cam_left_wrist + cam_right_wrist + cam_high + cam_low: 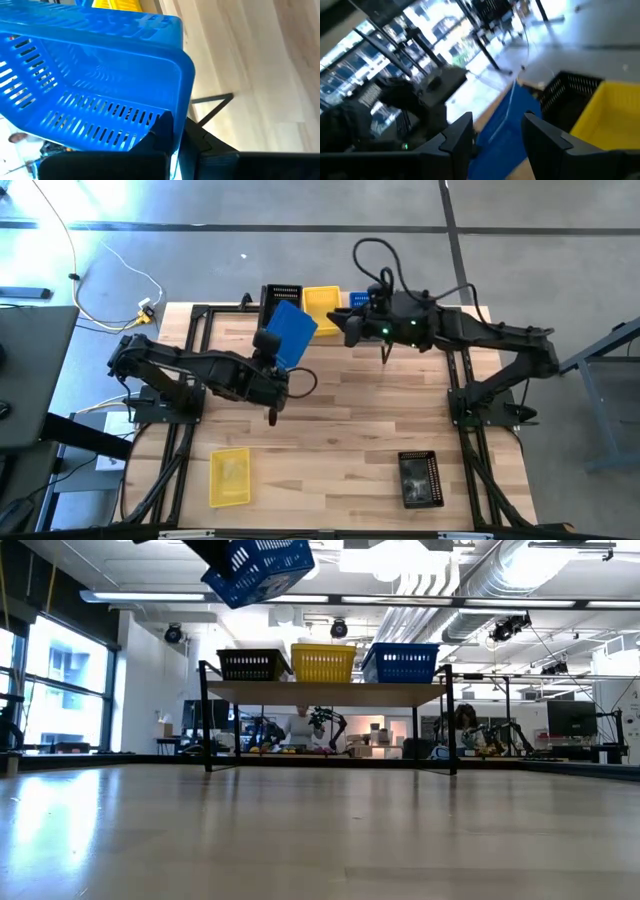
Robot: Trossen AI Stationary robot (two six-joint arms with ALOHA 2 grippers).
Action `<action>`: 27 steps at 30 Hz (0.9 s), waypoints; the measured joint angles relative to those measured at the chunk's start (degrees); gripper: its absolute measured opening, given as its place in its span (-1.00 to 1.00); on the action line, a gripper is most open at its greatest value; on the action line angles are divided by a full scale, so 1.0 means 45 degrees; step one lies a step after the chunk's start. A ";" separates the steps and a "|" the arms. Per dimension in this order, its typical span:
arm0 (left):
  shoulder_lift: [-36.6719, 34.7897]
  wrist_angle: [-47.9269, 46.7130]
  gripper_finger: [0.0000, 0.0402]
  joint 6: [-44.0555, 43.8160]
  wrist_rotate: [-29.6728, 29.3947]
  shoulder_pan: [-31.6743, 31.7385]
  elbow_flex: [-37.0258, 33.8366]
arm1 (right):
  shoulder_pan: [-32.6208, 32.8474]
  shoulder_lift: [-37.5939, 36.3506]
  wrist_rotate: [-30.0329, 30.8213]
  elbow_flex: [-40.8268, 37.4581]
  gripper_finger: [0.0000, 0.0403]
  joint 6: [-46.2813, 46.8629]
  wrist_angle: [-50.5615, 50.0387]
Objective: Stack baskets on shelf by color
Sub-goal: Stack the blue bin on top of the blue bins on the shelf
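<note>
My left gripper (270,348) is above the middle of the table, shut on a blue basket (293,330) that is lifted high and tilted; the basket shows at the top of the low view (258,568). The shelf (330,692) stands at the far edge and carries a black basket (253,664), a yellow basket (323,663) and a blue basket (401,663) side by side on its plank. My right gripper (497,135) hovers open near the shelf's right part, next to the lifted basket, touching nothing. My left gripper holds the lifted blue basket by one side wall near a corner (176,107). One finger (162,131) is inside the basket and the other outside the wall. The basket is clear of the table and tilted, its open side turned toward the wrist camera.
A yellow basket (230,476) lies on the table near the front left, and a black basket (417,478) near the front right. The bare wooden tabletop (340,420) lies between them and the shelf. People and equipment show in the room beyond.
</note>
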 joint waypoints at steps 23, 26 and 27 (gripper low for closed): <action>0.0078 -0.1664 -1.00 0.1583 0.1403 -0.0118 0.0032 | 0.0928 0.2628 -0.2083 0.0969 -0.25 0.7704 -0.1108; 0.0078 -0.1675 -1.00 0.1519 0.2477 -0.0384 0.0032 | 0.0928 0.2677 -0.2671 0.0967 -0.25 0.7465 -0.1727; 0.0078 -0.1675 -1.00 0.1471 0.2895 -0.0505 0.0032 | 0.0928 0.2674 -0.2823 0.0968 -0.25 0.7276 -0.1931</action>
